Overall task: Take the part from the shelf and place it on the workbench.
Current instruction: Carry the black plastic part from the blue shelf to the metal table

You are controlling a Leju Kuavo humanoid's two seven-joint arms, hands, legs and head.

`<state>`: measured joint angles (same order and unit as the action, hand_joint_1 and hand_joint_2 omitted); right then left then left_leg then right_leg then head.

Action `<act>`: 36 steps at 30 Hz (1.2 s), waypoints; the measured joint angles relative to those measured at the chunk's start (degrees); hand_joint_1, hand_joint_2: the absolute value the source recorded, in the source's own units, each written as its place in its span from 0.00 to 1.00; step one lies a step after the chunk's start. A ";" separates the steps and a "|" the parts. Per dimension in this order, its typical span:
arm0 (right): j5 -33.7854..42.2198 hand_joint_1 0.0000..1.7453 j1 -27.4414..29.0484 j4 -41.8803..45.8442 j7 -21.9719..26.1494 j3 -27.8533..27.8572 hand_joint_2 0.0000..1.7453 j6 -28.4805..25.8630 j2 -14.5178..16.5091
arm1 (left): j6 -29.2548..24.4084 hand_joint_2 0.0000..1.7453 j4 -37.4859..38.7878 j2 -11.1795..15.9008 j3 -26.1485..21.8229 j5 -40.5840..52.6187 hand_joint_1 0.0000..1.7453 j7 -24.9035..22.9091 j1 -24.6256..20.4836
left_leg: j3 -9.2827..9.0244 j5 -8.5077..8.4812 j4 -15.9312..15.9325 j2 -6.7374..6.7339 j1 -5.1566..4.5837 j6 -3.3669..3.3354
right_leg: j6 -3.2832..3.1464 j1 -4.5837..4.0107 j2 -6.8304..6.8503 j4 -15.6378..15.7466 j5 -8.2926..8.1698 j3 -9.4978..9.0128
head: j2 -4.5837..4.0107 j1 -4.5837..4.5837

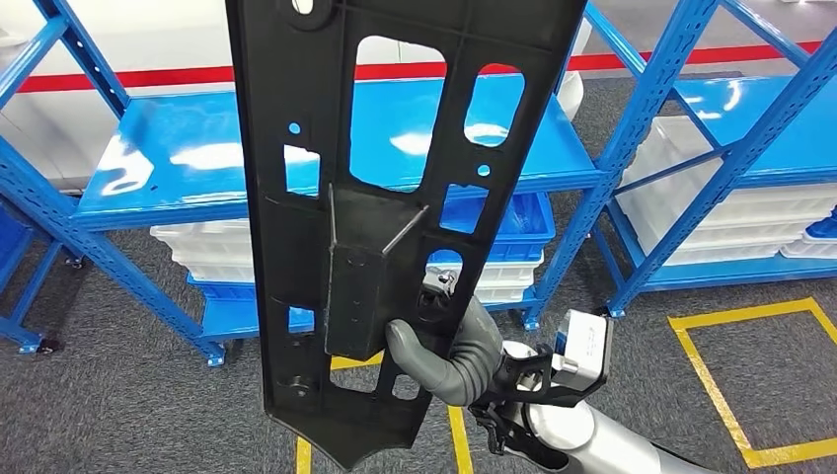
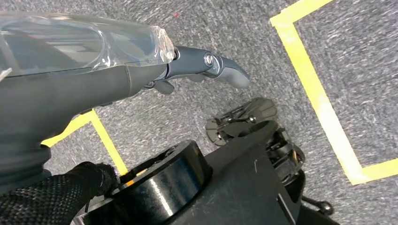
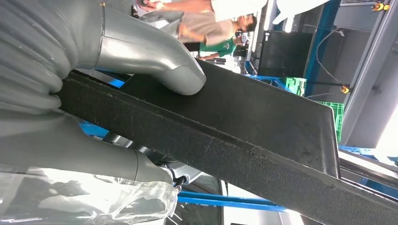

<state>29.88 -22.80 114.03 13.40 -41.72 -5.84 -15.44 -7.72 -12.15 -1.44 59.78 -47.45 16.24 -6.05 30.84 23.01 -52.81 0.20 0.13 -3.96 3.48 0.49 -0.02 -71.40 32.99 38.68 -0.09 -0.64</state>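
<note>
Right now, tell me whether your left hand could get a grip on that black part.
Probably not readily: the left hand hangs down over the floor, holding nothing, while the right hand holds the black part upright.

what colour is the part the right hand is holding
Black; the part in the right hand shows best in the head view.

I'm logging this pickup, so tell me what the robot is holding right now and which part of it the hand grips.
The right hand grips the black part by its long edge, beside the raised box-shaped section near the lower end.
</note>
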 joint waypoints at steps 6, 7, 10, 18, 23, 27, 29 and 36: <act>0.06 1.00 -0.04 0.16 0.03 0.30 1.00 -0.11 -0.07 | 0.00 1.00 0.00 -0.02 0.00 -0.10 0.00 0.04 -0.20 | 1.63 -1.10 -1.20 0.22 -0.27 1.28 | -0.96 -0.06 -0.23 17.97 -5.00 -11.91 | 0.00 0.05; 0.07 1.00 0.00 0.17 0.04 0.33 1.00 -0.15 -0.08 | -0.01 1.00 0.00 -0.02 0.00 -0.12 0.00 0.04 -0.21 | 1.79 -1.36 -1.28 0.23 -0.27 1.66 | -1.38 -0.12 -0.27 17.79 -5.29 -11.53 | 0.00 0.07; 0.07 1.00 -0.01 0.25 0.04 0.36 1.00 -0.19 -0.08 | -0.04 1.00 0.00 0.03 0.00 -0.19 0.00 0.06 -0.24 | 3.42 1.00 -4.22 0.23 0.02 2.68 | -2.65 0.13 -0.08 17.91 -6.27 -10.46 | 0.00 0.13; 0.09 1.00 0.06 0.33 0.03 0.37 1.00 -0.19 -0.10 | -0.05 1.00 0.00 0.05 -0.01 -0.27 0.00 0.12 -0.43 | 0.61 5.08 -9.16 0.20 0.19 2.62 | -2.92 -0.19 0.00 17.86 -9.06 -7.01 | 0.00 0.17; 0.07 1.00 0.05 0.54 0.06 0.41 1.00 -0.28 -0.13 | -0.08 1.00 0.00 0.11 0.00 -0.24 0.00 0.04 0.14 | -3.96 3.14 0.21 0.24 -0.27 1.22 | -1.50 -0.42 0.01 17.90 -10.38 -6.08 | 0.00 0.09; 0.06 1.00 0.06 0.61 0.06 0.61 1.00 -0.38 -0.21 | -0.08 1.00 0.00 0.03 0.00 -0.25 0.00 0.04 0.08 | -2.62 1.47 0.74 0.05 0.10 -0.06 | -0.62 -0.23 -0.09 10.08 -4.06 -2.80 | 0.00 -0.03; 0.06 1.00 0.17 0.60 0.06 0.63 1.00 -0.39 -0.26 | -0.08 1.00 0.00 0.03 -0.01 -0.26 0.00 0.04 0.07 | -1.64 0.78 0.70 0.00 0.02 -0.21 | -0.38 -0.11 -0.08 2.51 -0.14 -0.45 | 0.00 -0.04; 0.03 1.00 0.23 0.71 0.08 0.80 1.00 -0.61 -0.33 | -0.07 1.00 0.00 0.02 -0.01 -0.34 0.00 0.07 -0.06 | 0.79 -0.76 -0.43 0.11 -0.30 0.82 | -0.74 -0.23 -0.22 17.74 -5.62 -12.11 | 0.00 0.00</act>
<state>29.91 -22.57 114.73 13.49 -40.93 -6.45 -15.76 -7.78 -12.15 -1.42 59.77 -47.79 16.31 -6.11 31.64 22.26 -53.24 0.31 -0.17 -3.13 2.74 0.26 -0.24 -53.67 27.37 26.57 -0.09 -0.64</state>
